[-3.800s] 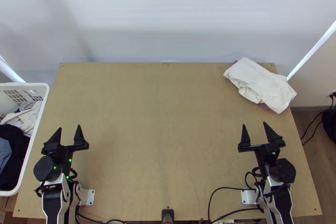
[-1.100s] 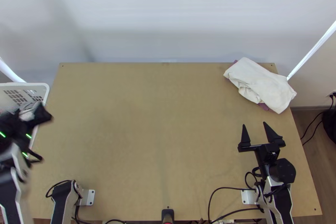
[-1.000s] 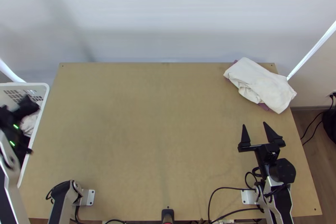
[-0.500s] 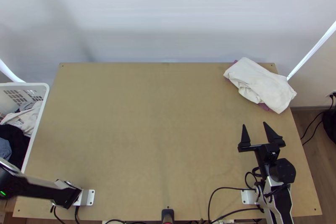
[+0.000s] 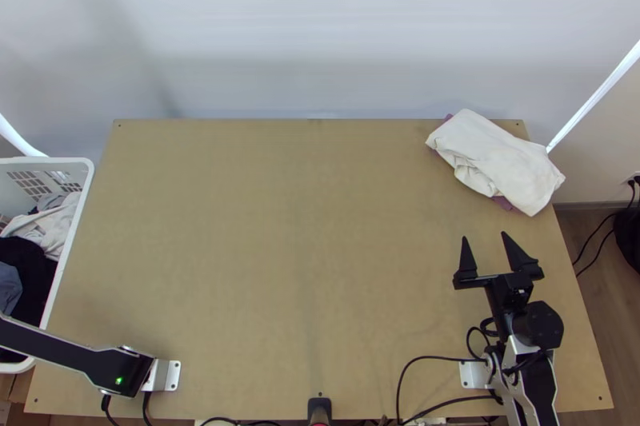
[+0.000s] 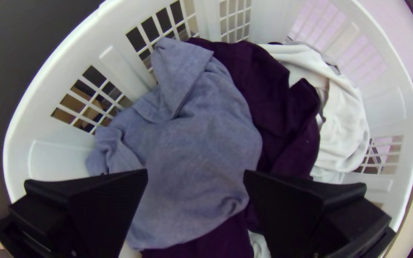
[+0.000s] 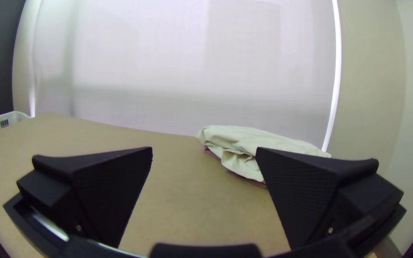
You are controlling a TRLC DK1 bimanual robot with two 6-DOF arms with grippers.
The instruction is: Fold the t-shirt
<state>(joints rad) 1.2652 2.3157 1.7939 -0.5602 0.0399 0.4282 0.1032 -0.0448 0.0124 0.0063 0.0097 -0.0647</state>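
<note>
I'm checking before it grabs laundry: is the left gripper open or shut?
Open: the left gripper has its fingers apart over blue-grey cloth in the basket.

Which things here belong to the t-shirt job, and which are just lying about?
In the job:
- left gripper, open over the basket
- blue-grey cloth inside, possibly the t-shirt
- right gripper, open

Probably lying about:
- off-white cloth over mauve cloth
- black cable

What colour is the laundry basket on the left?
The basket is white, seen best in the left wrist view.
</note>
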